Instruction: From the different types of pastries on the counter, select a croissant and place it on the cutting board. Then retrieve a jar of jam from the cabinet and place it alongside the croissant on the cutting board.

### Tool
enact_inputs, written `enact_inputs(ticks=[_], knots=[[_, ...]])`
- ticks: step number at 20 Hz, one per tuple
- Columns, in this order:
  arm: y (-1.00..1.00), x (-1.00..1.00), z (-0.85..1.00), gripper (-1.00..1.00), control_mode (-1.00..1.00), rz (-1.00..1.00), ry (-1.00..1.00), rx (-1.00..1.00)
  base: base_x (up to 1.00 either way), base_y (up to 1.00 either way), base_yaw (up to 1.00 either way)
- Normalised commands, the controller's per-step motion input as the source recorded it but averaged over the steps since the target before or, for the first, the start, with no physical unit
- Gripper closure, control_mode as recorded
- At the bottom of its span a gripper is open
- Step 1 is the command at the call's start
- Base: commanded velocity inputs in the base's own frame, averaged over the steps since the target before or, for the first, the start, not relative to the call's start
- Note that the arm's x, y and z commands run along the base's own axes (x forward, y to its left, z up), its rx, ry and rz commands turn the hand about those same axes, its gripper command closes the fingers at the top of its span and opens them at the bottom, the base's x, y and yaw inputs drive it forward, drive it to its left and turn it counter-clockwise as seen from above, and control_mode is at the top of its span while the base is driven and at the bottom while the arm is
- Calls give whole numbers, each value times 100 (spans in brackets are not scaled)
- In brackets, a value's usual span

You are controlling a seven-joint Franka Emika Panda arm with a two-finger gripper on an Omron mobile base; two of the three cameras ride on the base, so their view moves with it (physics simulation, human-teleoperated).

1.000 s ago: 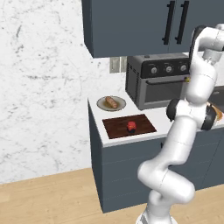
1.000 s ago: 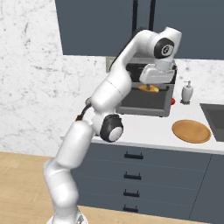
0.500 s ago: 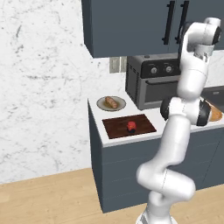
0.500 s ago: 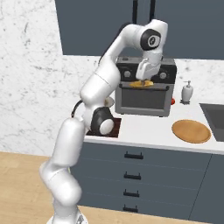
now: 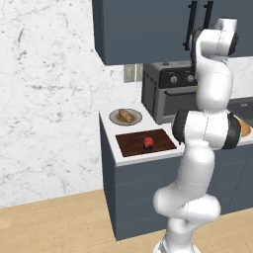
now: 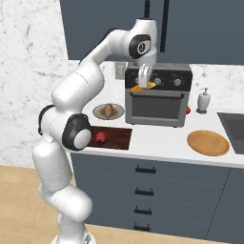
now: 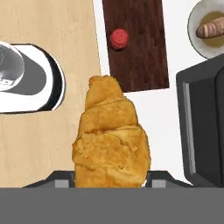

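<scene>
White marbled wall [image 5: 44, 99], wooden floor [image 5: 54, 225]

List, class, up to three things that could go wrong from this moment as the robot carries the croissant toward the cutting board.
1. The gripper holds the croissant high above the counter; if the grip slips, it may fall short of the cutting board.
2. The jar of jam already sits on the board, so a careless placement could knock it.
3. The toaster oven is close beside the hand, so a swing might clip it.
</scene>
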Motion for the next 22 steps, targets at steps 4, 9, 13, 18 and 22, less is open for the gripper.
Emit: enact_inputs(ticks=[4,9,13,18,22], knots=[[100,-95,-100,100,-100,20,-79,-54,0,0,0],[48,-29,-52,100,-100,12,-34,-20,0,0,0],[40,0,-1,100,-100,7,46,17,0,0,0],[36,2,0,100,-100,3,28,4,0,0,0],[0,4,-4,100,-100,0,19,4,0,0,0]])
